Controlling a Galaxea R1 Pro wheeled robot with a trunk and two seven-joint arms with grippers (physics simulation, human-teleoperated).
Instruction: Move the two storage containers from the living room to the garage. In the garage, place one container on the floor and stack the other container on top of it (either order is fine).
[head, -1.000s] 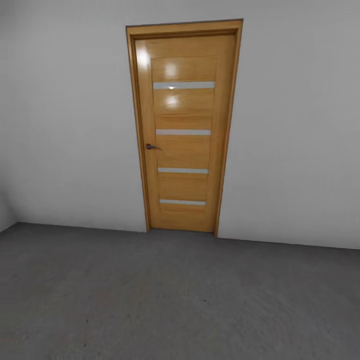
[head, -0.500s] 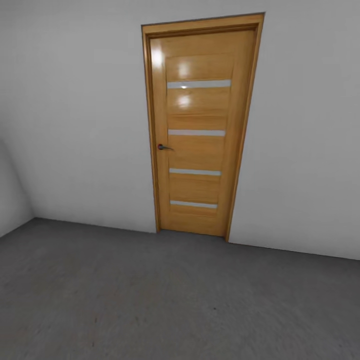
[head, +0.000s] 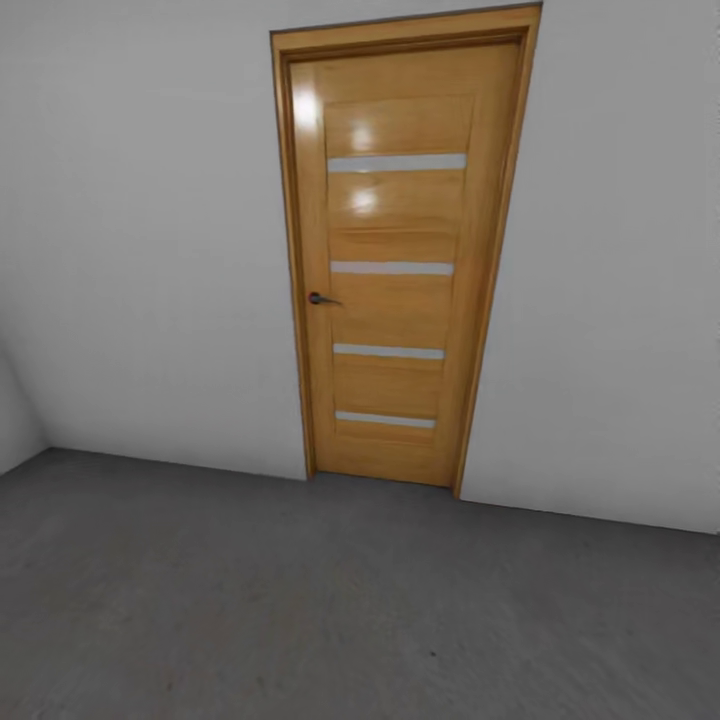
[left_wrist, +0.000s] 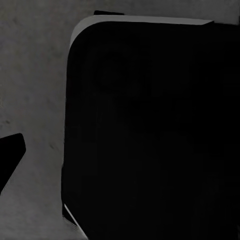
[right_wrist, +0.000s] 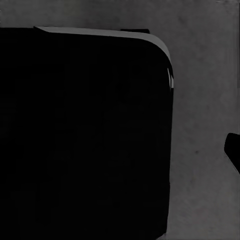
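Observation:
I face a plain white wall (head: 140, 250) with a shut light-wood door (head: 395, 260) that has several pale horizontal strips and a small metal handle (head: 320, 299). Dark grey mottled concrete, the garage floor (head: 300, 610), spreads in front of the door. The storage containers and the living room are out of view. In the left wrist view a large black rounded body of the robot (left_wrist: 150, 130) hangs over the grey floor (left_wrist: 35, 75). The right wrist view holds a similar black body (right_wrist: 85, 135) over the floor (right_wrist: 205, 100).
A second white wall (head: 15, 420) meets the door wall in a corner at the far left. The wood door frame (head: 492, 270) reaches down to the concrete. A small black shape (left_wrist: 9, 160) juts in at one edge of the left wrist view.
The whole head view has shifted: the door now looks larger and sits a little further right, so the camera has moved closer. Nothing in the room itself has moved.

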